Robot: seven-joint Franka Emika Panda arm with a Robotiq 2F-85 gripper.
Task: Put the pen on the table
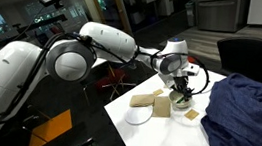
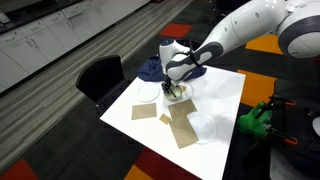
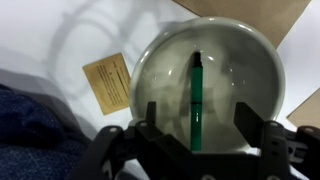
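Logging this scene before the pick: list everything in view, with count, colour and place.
pen: one, dark green, lying in the bowl
bowl: one, whitish, on the table under the gripper
table: one, white
cards: several, tan, flat on the table near the bowl
cloth: one, dark blue, heaped on the table
plates: two, white, on the table beside the cards
chair: one, black, beside the table
arm: one, white, reaching over the table
gripper: one, black, open, over the pen
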